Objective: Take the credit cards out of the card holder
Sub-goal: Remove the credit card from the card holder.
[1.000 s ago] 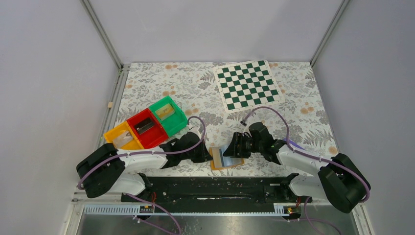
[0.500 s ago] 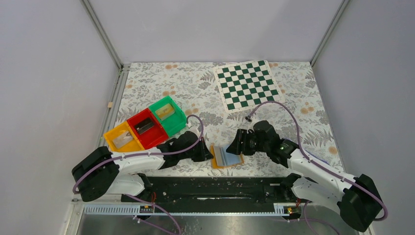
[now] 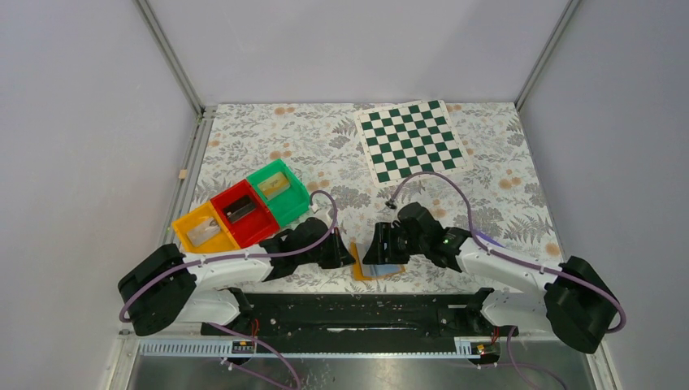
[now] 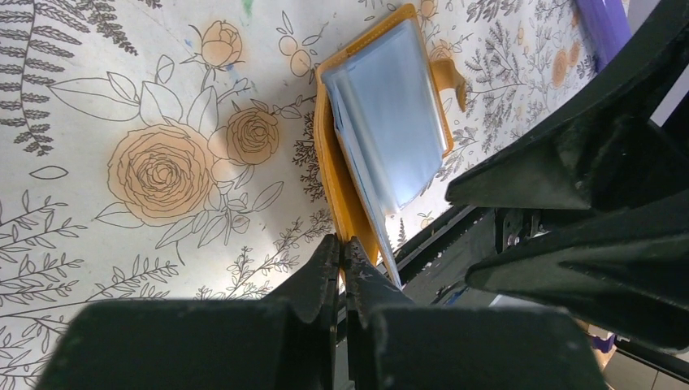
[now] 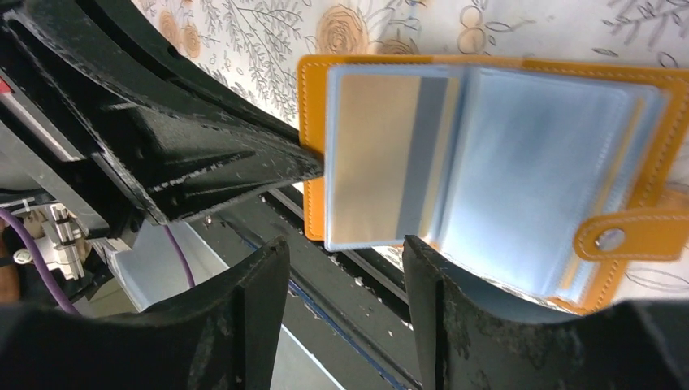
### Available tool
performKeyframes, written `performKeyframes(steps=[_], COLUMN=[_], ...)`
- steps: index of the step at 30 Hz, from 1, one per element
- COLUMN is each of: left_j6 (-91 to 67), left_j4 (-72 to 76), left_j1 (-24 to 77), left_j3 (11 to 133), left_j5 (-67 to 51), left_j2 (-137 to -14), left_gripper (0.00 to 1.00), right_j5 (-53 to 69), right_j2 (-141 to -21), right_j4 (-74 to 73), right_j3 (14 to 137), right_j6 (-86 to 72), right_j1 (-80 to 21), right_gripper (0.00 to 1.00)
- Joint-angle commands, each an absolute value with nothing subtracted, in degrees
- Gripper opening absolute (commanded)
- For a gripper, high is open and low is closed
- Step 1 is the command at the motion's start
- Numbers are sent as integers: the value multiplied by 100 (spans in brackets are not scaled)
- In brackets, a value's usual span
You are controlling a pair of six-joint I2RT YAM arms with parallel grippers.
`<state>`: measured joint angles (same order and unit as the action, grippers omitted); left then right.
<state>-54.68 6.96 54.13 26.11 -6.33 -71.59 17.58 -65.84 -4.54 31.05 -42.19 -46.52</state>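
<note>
Top external view showed the floral table (image 3: pixel 268 138), with the chessboard (image 3: pixel 410 140) at the back right and the three bins (image 3: pixel 260 223) at the left. All of these were well apart from the work, so none looked likely to interfere. The trouble, as I judged it, sat at the near edge, where both arms crowded over one small thing.

The left gripper (image 3: pixel 345 256) was closed, its tips touching the orange border of the card holder (image 5: pixel 313 114) about midway along its left edge. Whether it nipped the leather or merely pressed it down could not be told. The right gripper (image 5: pixel 341 252) hung open just above the holder, its jaws standing either side of the nearest leaf's edge in the right wrist view. The card holder lay opened on the table, right at the near edge, between the two grippers.

If the left tips held only by pressure, a pull on a card would probably drag the whole holder off toward the black rail (image 3: pixel 357 305). The right fingers, descending so close to the left gripper, might also strike it.

The silver card (image 5: pixel 374 162) with its dark stripe sat inside one of the clear sleeves (image 5: pixel 536 162). Closing there could catch sleeve and card together, so nothing slid out. The snap tab (image 5: pixel 621 236) lay loose at one side and could flip over the sleeves.
</note>
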Motion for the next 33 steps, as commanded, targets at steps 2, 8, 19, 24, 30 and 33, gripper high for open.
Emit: performKeyframes(steps=[2, 8, 19, 24, 30, 33], left_j6=[-5501, -5493, -5458, -5441, -5398, -5386], left_j4=[870, 862, 874, 879, 821, 793], left_j1=[5432, 5436, 5432, 5432, 5432, 5436], left_j3=[2814, 2812, 2753, 2729, 2734, 2725], left_j5=[-760, -772, -747, -745, -730, -721], left_j2=[-7014, -7006, -6998, -7005, -6980, -6982], left_gripper=[0, 0, 0, 0, 0, 0], right_j5=[1802, 1727, 1471, 1309, 1086, 882], right_j2=[-6999, -7376, -7220, -7253, -7252, -7116], right_j4=[-61, 131, 46, -258, -433, -585], right_j3=[3473, 3462, 3374, 3415, 3371, 3354], right_j6=[-4298, -4318, -4201, -4081, -4029, -4000], right_j1=[-4862, -4948, -4948, -4948, -4948, -4948], right_gripper=[61, 58, 27, 23, 26, 29])
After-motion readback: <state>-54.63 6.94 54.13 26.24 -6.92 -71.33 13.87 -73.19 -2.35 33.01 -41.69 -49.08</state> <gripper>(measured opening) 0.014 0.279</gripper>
